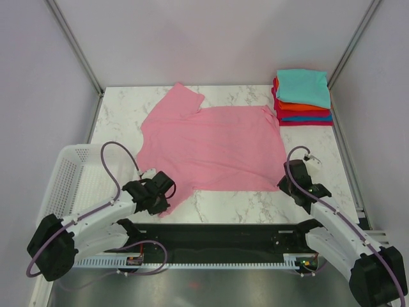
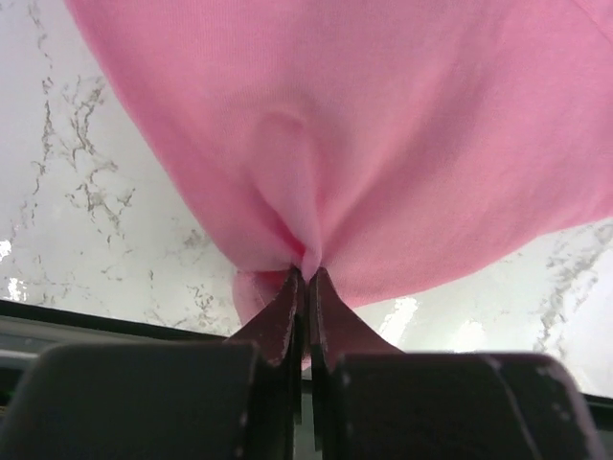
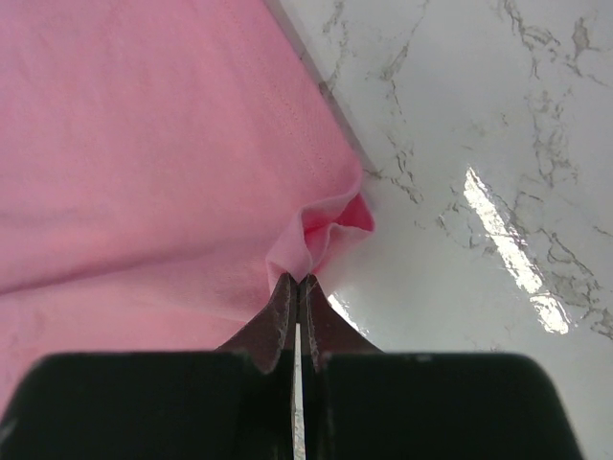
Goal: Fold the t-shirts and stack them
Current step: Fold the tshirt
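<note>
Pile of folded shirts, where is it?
In the top view, the pile of folded shirts sits in the far right corner of the table, just beside the spread pink shirt.

Matt cloth shirt (image 1: pixel 217 147), glossy marbled table (image 1: pixel 255 204)

A white, grey-veined marble table (image 1: pixel 121 109) fills the middle of the top view. Plain pale lilac panels close it in: a back wall (image 1: pixel 211 38) at 12 o'clock and side walls (image 1: pixel 32 83) at 9 and 3. Two thin metal posts (image 1: pixel 73 45) rise from the far corners, slanting out toward 11 and 1 o'clock. A white mesh basket (image 1: pixel 64 173) sits at 8 o'clock by the left edge. A dull grey metal sheet (image 1: pixel 204 288) lies at 6 o'clock. The light is soft and even. In the right wrist view a bright glare (image 3: pixel 508 249) streaks the marble at 3 o'clock.
</note>
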`<action>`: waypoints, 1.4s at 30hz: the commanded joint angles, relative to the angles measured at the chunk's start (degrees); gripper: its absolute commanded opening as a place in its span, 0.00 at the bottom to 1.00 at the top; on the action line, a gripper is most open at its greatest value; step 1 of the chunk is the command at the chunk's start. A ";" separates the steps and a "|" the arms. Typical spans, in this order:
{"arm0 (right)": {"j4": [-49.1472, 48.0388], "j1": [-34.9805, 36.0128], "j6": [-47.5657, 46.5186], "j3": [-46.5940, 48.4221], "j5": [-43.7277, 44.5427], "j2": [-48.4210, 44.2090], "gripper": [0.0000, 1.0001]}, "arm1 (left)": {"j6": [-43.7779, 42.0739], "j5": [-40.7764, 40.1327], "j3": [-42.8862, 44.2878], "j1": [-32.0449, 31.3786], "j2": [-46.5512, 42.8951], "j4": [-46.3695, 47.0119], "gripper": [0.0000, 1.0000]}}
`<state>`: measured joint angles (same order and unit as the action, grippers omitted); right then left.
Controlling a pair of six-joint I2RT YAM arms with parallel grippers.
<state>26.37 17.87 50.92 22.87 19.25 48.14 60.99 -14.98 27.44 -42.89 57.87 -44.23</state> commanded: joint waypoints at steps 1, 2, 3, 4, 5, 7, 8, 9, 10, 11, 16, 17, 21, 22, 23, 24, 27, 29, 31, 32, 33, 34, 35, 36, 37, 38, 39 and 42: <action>0.25 -0.11 -0.38 1.11 0.00 -1.82 0.00 | -0.87 0.74 4.01 -0.35 -4.59 -2.16 0.02; 2.17 -0.11 -0.20 1.38 -0.08 -2.78 0.00 | -1.22 1.18 6.46 -0.35 -5.91 -3.40 0.02; 3.24 -0.11 0.41 1.73 -0.26 -5.14 0.00 | -1.31 1.53 7.79 -0.35 -6.88 -5.15 0.02; 4.38 -0.11 0.85 2.26 -0.35 -6.38 0.00 | -1.84 1.62 9.19 -0.35 -8.54 -8.13 0.02; 6.91 -0.11 1.63 2.35 -0.52 -7.87 0.00 | -2.19 1.62 11.73 -0.35 -9.34 -10.07 0.02; 10.00 -0.11 3.48 2.53 -2.27 -12.00 0.00 | -2.89 2.76 14.38 -0.35 -11.53 -13.06 0.02; 10.80 -0.11 4.01 2.53 -3.07 -13.15 0.00 | -3.51 2.77 15.09 -0.35 -12.24 -13.69 0.02; 11.50 -0.11 4.36 2.53 -3.77 -15.25 0.00 | -3.77 3.55 15.79 -0.35 -13.03 -14.39 0.02; 13.34 -0.11 4.98 2.70 -4.39 -16.23 0.00 | -4.04 3.64 16.50 -0.35 -14.17 -15.53 0.02; 14.31 -0.11 5.16 3.05 -4.74 -17.02 0.00 | -4.21 3.56 18.16 -0.35 -14.62 -16.50 0.02; 20.47 -0.11 6.47 7.26 -1.94 -21.33 0.00 | -5.97 2.07 23.17 -0.35 -16.29 -21.77 0.02; 21.61 -0.11 6.74 8.06 -1.06 -21.86 0.00 | -6.23 -0.11 25.71 -0.35 -16.12 -23.08 0.02; 22.76 -0.11 5.08 11.92 2.28 -20.29 0.00 | -8.08 -4.61 31.35 -0.26 -14.98 -27.22 0.02; 22.67 -0.11 4.64 13.15 2.46 -19.58 0.00 | -9.21 -4.88 32.05 -0.26 -14.45 -27.49 0.02; 22.50 -0.11 4.20 13.68 2.55 -18.79 0.00 | -9.66 -5.66 33.54 -0.26 -13.93 -27.49 0.02; 22.06 -0.11 3.50 14.12 2.29 -17.31 0.00 | -10.27 -6.19 34.16 -0.17 -12.62 -27.40 0.02; 18.90 -0.11 1.56 15.27 1.41 -13.88 0.00 | -12.82 -8.22 36.71 0.44 -9.71 -26.97 0.02; 16.35 -0.11 0.42 16.32 1.14 -11.41 0.00 | -17.46 -6.39 38.47 2.37 -6.37 -24.26 0.02; 14.34 -0.11 -1.25 18.07 1.67 -6.85 0.00 | -24.82 -1.92 39.53 8.66 -2.35 -21.27 0.02; 13.37 -0.11 -1.78 18.61 2.02 -5.27 0.00 | -27.13 3.24 40.14 11.49 -0.84 -18.38 0.02; 12.57 -0.11 -2.22 19.13 2.46 -1.94 0.00 | -29.42 5.99 40.23 14.39 0.39 -16.61 0.02; 10.65 -0.20 -3.36 20.18 2.90 -0.26 0.00 | -33.09 8.28 40.50 19.55 3.45 -15.37 0.02; 9.76 -0.20 -3.80 20.72 3.69 1.50 0.00 | -34.70 10.91 41.02 21.52 4.96 -12.93 0.02; 8.97 -0.20 -4.07 21.24 4.13 5.17 0.00 | -36.28 11.81 41.37 23.02 6.80 -11.77 0.02; 6.87 -0.29 -4.94 22.47 4.31 7.12 0.00 | -38.99 12.08 42.07 24.86 9.17 -11.24 0.02; 5.81 -0.64 -5.47 23.00 4.40 9.06 0.00 | -40.24 11.91 43.82 25.49 13.72 -10.62 0.02; 4.93 -0.82 -5.82 23.70 4.48 13.08 0.00 | -41.38 11.82 44.97 26.10 16.55 -10.18 0.02; 2.20 -2.05 -7.14 26.69 4.31 20.99 0.00 | -45.08 11.64 50.06 28.04 26.63 -10.35 0.02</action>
<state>34.30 16.95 46.54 45.69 21.63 63.31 25.12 -5.65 71.96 -16.32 77.54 -58.15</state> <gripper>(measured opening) 0.010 0.036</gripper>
